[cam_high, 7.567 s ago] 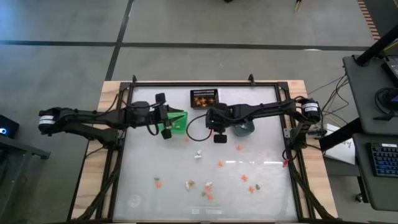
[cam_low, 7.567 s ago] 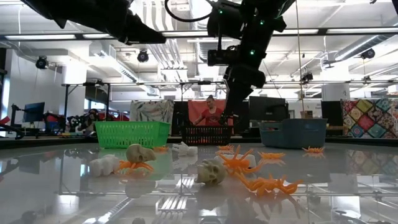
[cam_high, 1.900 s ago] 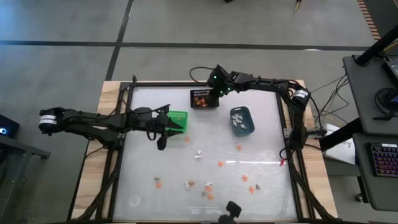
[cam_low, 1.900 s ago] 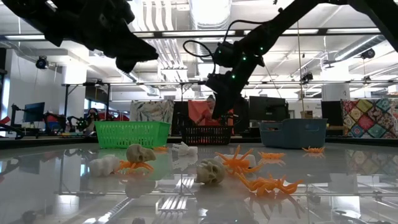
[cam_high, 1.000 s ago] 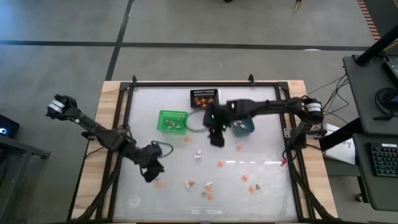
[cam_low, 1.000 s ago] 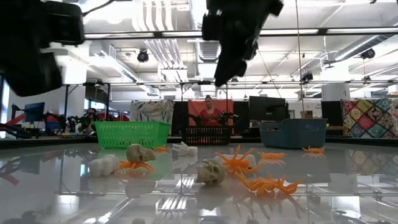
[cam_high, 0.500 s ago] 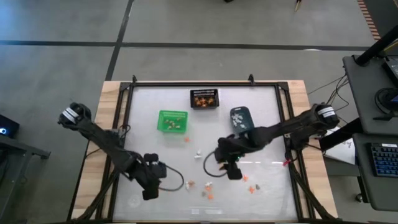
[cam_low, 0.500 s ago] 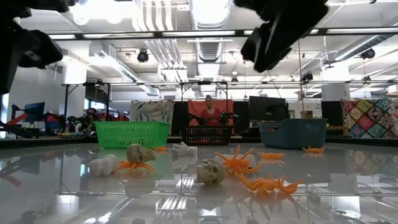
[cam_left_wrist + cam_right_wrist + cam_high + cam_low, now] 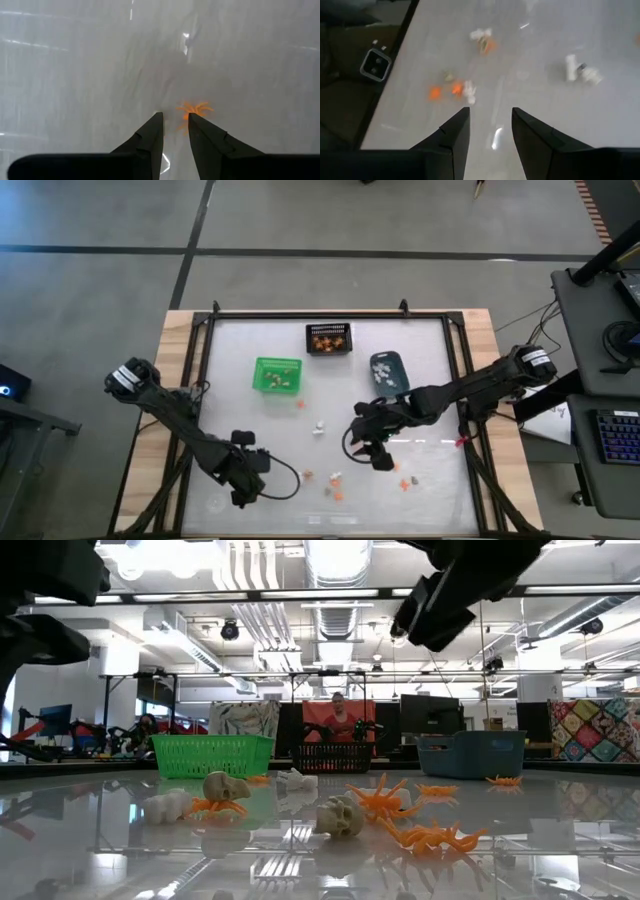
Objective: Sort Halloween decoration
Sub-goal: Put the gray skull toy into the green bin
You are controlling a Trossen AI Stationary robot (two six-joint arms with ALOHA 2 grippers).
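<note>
The Halloween decoration is a scatter of tiny trinkets on the white table: skulls [image 9: 339,816], orange spiders [image 9: 432,836] and white bits [image 9: 580,70]. My left gripper [image 9: 175,121] hangs near the table's near-left part [image 9: 243,485], pointing down, narrowly open, nothing between its fingers. An orange spider [image 9: 195,109] lies on the table just past one fingertip. My right gripper [image 9: 490,116] hovers over the table's middle [image 9: 380,458], open and slanting down, above orange and white trinkets [image 9: 455,90].
At the far side stand a green bin [image 9: 277,374], a black mesh bin [image 9: 329,338] and a blue-grey bin [image 9: 388,372], each with trinkets in it. More trinkets [image 9: 335,478] lie between the grippers and near-right [image 9: 405,483]. A person stands beyond the table [image 9: 338,720].
My left gripper has gone toward the table's near edge, sunk a lot and tipped to point down over the orange spider. My right gripper has swung from beside the blue-grey bin toward the near edge, over the table's middle. No trinket has moved.
</note>
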